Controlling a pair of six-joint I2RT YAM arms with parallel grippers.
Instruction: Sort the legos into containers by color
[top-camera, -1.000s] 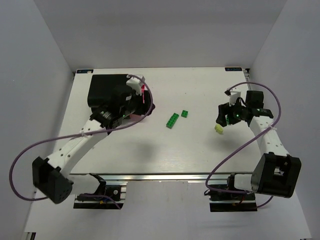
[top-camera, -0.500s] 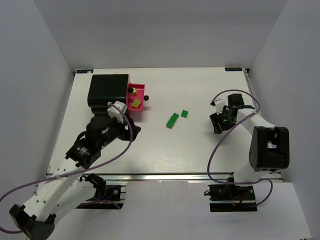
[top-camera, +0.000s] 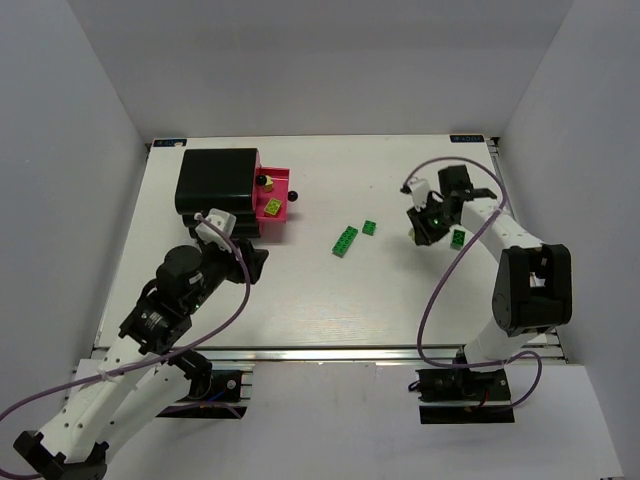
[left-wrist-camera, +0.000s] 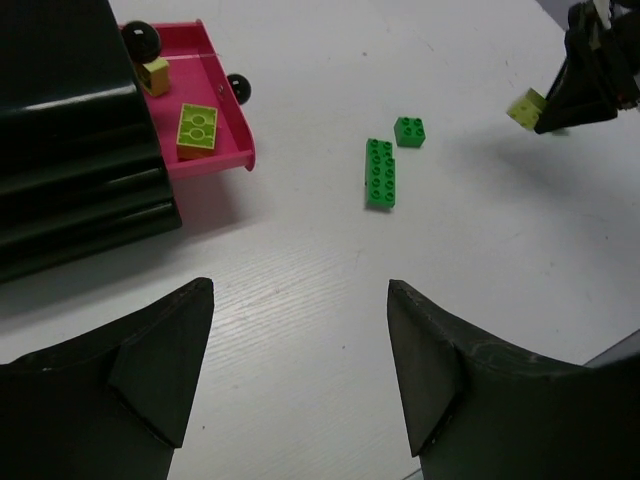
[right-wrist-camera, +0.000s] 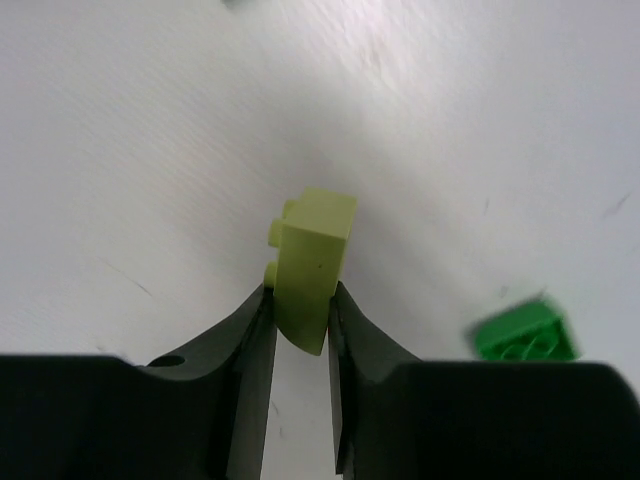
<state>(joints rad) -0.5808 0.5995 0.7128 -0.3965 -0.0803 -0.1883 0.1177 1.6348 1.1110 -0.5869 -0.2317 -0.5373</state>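
Here, right gripper (right-wrist-camera: 298, 312) pinching a pale yellow-green lego (right-wrist-camera: 318, 250) — studs sideways, left gripper (left-wrist-camera: 298, 320) spread wide

2 bricks (left-wrist-camera: 197, 131) in drawer (left-wrist-camera: 195, 75), rt of cabinet (left-wrist-camera: 60, 120).

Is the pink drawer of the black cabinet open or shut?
Open. The pink drawer sticks out from the black cabinet, and two yellow bricks lie visible inside it.

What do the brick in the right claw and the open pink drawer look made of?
Pale yellow brick: likely moulded plastic, smooth, matte, with crisp edges and round studs. Pink drawer: probably plastic too, thin uniform-coloured walls with a slight sheen.
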